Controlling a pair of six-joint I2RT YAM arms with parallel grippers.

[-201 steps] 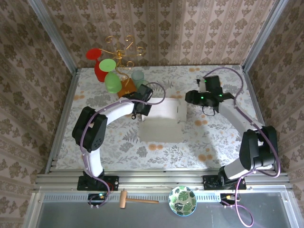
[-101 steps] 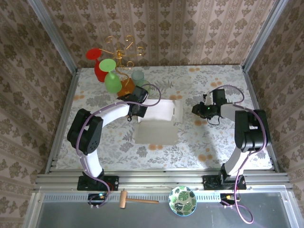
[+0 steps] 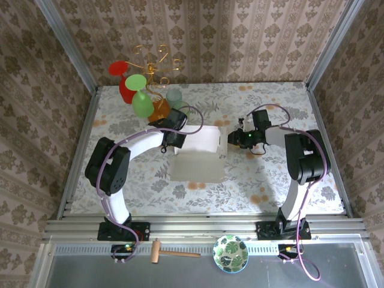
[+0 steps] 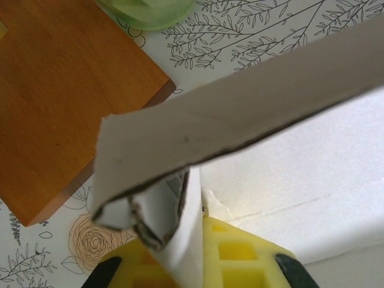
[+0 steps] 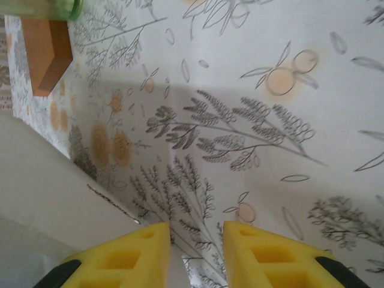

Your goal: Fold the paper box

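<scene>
The paper box (image 3: 198, 167) lies mid-table as a pale cream sheet with its far panel raised. At its far left corner my left gripper (image 3: 173, 140) is shut on a folded flap. In the left wrist view that flap (image 4: 180, 234) runs down between the yellow fingers (image 4: 243, 255), and the raised panel (image 4: 252, 102) crosses above. My right gripper (image 3: 235, 138) sits just off the box's right end flap. In the right wrist view it (image 5: 197, 246) is open over bare tablecloth, with the box wall (image 5: 48, 198) beside its left finger (image 5: 129, 255).
A gold stand with red and green glasses (image 3: 139, 84) rises at the back left on an orange wooden block (image 4: 54, 102), close to my left gripper. A green glass base (image 4: 147, 7) stands beside it. A small hammer (image 3: 171, 254) and a patterned bowl (image 3: 231, 253) lie on the near ledge.
My right gripper pulled back to the right, then came left again, close to the box's right end. The left gripper and the box shifted slightly left, flap still held.
</scene>
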